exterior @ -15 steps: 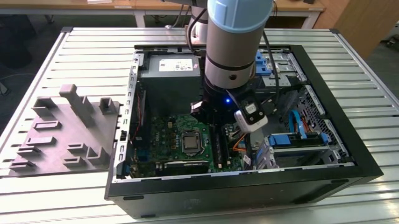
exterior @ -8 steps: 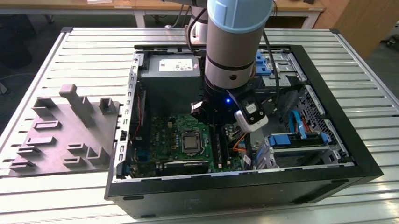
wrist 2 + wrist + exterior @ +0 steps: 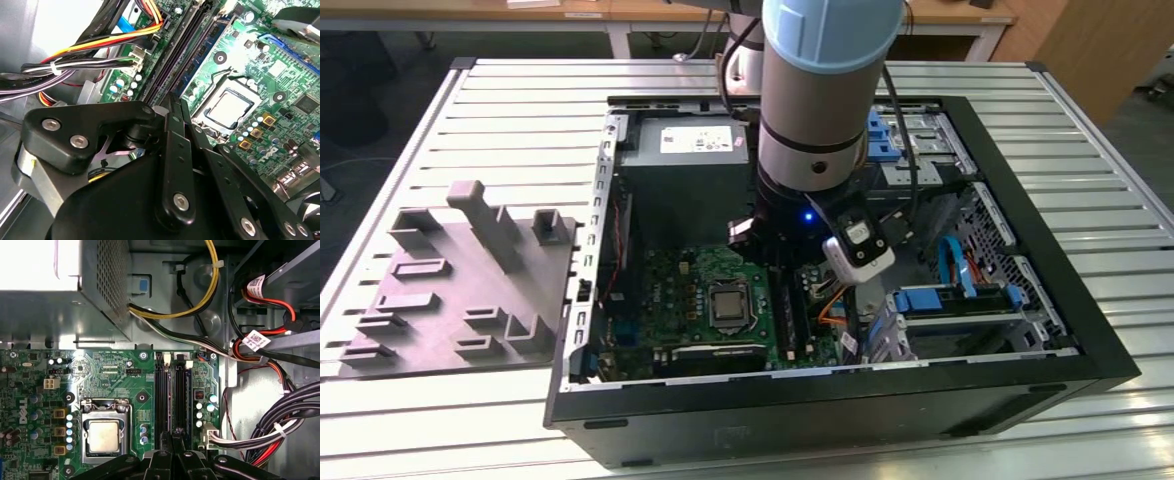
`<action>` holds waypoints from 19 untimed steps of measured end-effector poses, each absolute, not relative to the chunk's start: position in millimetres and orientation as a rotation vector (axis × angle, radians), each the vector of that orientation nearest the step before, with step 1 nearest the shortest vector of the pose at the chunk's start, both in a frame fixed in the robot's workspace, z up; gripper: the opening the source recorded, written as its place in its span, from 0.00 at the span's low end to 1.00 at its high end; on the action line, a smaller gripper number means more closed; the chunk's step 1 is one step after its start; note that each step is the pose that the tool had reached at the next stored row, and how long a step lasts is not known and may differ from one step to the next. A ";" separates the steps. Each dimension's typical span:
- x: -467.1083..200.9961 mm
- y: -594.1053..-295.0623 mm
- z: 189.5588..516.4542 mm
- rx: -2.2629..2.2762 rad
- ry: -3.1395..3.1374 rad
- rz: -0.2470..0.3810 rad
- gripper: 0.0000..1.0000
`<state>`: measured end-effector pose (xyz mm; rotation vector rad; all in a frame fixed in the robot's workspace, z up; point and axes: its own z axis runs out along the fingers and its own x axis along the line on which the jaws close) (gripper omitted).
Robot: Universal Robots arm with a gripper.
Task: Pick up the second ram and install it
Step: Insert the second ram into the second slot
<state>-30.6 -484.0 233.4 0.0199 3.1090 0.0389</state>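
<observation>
My gripper hangs inside the open computer case, low over one end of the two long black memory slots on the green motherboard. In both wrist views its black fingers stand pressed together, and I make out no greenish strip between them. The second ram is hidden from me. The same slots run away from the fingertips, with the silver processor beside them. In the exterior view the arm reaches down into the middle of the case and the gripper shows at its end.
A grey moulded tray lies on the slatted table at the exterior view's left. Bundled cables and a drive cage crowd the side of the slots away from the processor. The power supply box sits beyond the motherboard.
</observation>
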 end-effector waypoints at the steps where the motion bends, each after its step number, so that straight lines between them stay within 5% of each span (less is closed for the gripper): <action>1: -30.6 -484.1 233.3 0.016 3.109 0.039 0.11; 19: -33.3 -484.1 230.2 0.003 3.109 0.039 0.11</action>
